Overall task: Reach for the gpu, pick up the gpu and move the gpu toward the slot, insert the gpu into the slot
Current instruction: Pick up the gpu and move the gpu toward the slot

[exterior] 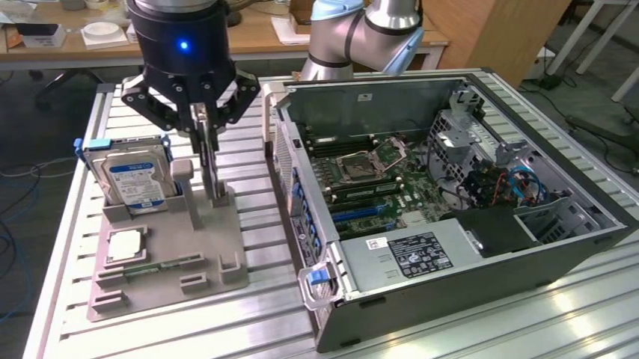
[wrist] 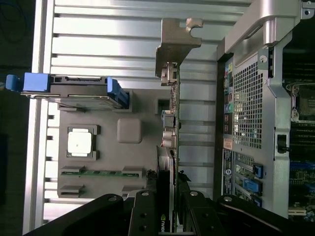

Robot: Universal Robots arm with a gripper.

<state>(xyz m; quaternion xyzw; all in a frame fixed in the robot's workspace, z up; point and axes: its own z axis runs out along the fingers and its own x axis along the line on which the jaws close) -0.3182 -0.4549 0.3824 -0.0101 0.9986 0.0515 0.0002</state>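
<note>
The slatted aluminium bench (exterior: 559, 321) is carrying everything. The open computer case (exterior: 450, 299) is lying on it, off to the exterior view's right of the pincer (exterior: 206, 133) and lower than it. Inside, the green motherboard (exterior: 399, 187) is facing upward, and the slot (exterior: 358, 212), a blue strip, is sitting well apart from the pincer, with the case wall standing between them.

The grey holder (exterior: 230, 262) is resting on the bench straight beneath the pincer. A hard drive (exterior: 135, 179) is standing in it just to the exterior view's left of the pincer, and a small silver chip (exterior: 125, 245) is lying lower down on that same side.

The gpu (exterior: 212, 168) is hanging on edge clear of the holder, directly under the pincer, its upper edge running up between the fingers (wrist: 147, 214). In the wrist view its pale bracket (wrist: 177, 44) is sitting at the end of the card farthest from the pincer. The pincer is looking clamped on the gpu, one finger pressing on each flat face near the top edge.

The card is looking light and stiff, yet fragile: it is thin, and its faces are carrying small parts that a hard squeeze could be crushing. The bare board near the upper edge is seeming the safest place to take hold. The bracket is likely pulling the card down at that end, so a loose grip could be letting it tilt or slip.
</note>
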